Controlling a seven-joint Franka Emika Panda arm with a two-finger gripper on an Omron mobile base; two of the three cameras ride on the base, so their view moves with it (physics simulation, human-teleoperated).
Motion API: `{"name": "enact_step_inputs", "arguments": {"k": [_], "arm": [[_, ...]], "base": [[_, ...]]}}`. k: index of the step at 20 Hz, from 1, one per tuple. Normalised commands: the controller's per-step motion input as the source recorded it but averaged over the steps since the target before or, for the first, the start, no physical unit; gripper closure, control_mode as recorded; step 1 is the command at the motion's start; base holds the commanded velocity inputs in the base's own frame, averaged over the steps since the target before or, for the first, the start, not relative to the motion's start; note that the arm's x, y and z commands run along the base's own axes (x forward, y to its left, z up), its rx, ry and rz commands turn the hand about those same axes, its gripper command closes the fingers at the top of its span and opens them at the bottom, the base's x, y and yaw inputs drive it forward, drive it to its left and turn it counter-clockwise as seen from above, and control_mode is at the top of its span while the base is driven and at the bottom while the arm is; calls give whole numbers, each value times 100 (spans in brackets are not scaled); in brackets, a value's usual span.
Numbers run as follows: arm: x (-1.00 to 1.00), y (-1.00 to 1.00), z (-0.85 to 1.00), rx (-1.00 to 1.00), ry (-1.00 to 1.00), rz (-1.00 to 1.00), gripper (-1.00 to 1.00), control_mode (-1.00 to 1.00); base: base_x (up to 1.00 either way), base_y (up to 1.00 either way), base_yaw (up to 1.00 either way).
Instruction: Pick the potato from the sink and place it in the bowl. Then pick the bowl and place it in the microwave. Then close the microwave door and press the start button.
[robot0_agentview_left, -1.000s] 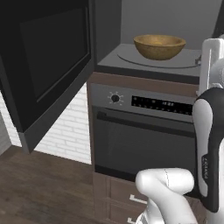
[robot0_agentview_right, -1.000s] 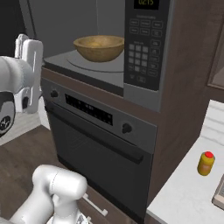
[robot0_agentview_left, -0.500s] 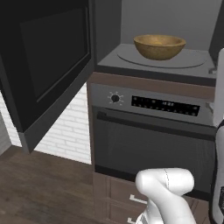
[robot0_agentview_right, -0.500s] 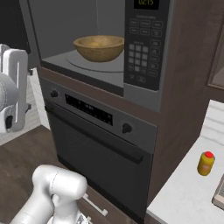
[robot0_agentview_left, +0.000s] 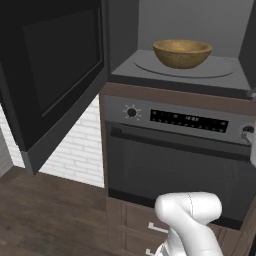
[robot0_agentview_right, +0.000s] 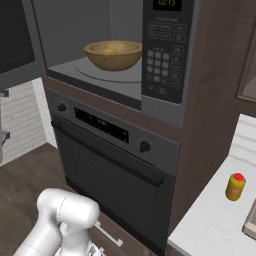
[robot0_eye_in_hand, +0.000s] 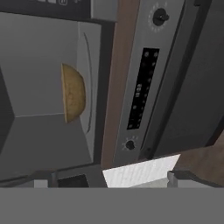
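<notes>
The tan wooden bowl (robot0_agentview_left: 182, 52) sits on the round turntable plate (robot0_agentview_left: 150, 65) inside the open microwave (robot0_agentview_right: 75, 30). The microwave door (robot0_agentview_left: 55, 65) stands swung wide open to the left. The hand view is rolled sideways: the bowl (robot0_eye_in_hand: 73, 93) shows edge-on in the grey cavity, well ahead of the hand. My gripper (robot0_eye_in_hand: 109, 179) is open and holds nothing, its fingertips (robot0_eye_in_hand: 43, 181) far apart at the bottom of that view. The potato is hidden from view, and the sink is out of view.
Under the microwave is an oven (robot0_agentview_left: 175, 165) with knobs, a display strip (robot0_agentview_right: 102, 125) and a bar handle. The microwave keypad (robot0_agentview_right: 165, 50) is right of the cavity. A small yellow bottle with a red cap (robot0_agentview_right: 235, 186) stands on the white counter at the right.
The arm has drawn back from the microwave opening and swung to the edge of both base views. The bowl stays on the turntable and the door stays open.
</notes>
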Motion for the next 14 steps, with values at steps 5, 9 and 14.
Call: {"name": "enact_step_inputs", "arguments": {"k": [5,9,14], "arm": [[-33,41,-4,0,-4,4,-100,-100],[-28,54,-3,0,-6,4,-100,-100],[-6,53,-3,2,-5,1,-100,-100]], "base": [[0,0,0],[0,0,0],[0,0,0]]}}
